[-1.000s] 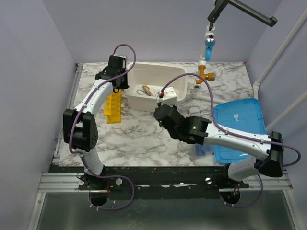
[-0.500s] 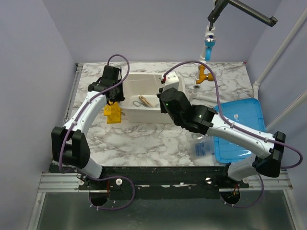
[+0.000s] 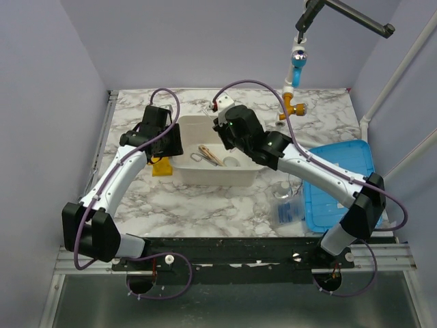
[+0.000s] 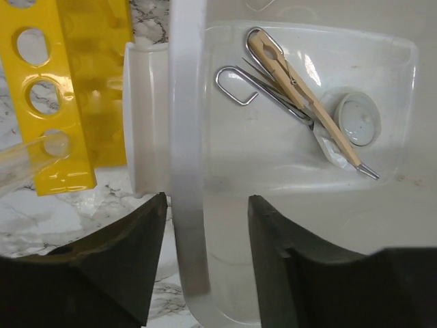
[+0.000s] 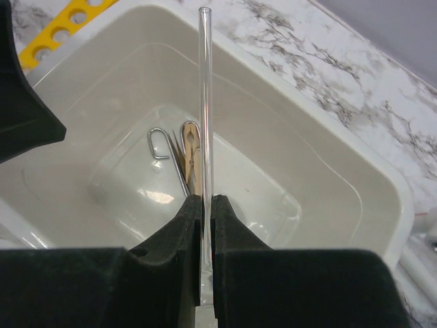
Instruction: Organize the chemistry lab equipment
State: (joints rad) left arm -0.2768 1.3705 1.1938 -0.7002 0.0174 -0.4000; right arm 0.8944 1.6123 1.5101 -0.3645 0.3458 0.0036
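Note:
The white bin [image 3: 218, 179] sits mid-table holding silver tongs [image 4: 239, 80], a tan wooden stick [image 4: 304, 96] and a small round dish [image 4: 356, 117]. My left gripper [image 3: 171, 142] is open, its fingers [image 4: 273, 246] on either side of the bin's left rim [image 4: 186, 102] without pinching it. My right gripper [image 3: 229, 140] hangs over the back of the bin [image 5: 300, 116], shut on a thin clear glass tube [image 5: 204, 102] that sticks out past its tips over the tongs [image 5: 164, 154]. Just left of the bin lies the yellow holed rack [image 3: 161, 164], with a clear tube [image 4: 24, 164] resting on it.
A blue lid [image 3: 338, 184] lies at the right, with a clear bag of blue contents [image 3: 290, 208] and a small clear bottle [image 3: 281, 188] at its left edge. An orange and blue fitting [image 3: 293, 102] stands at the back right. Walls close in on both sides.
The bin slid toward the front with my left gripper on its rim, and those jaws have now opened. My right arm swung from the bin's front right to over its back, tube still held.

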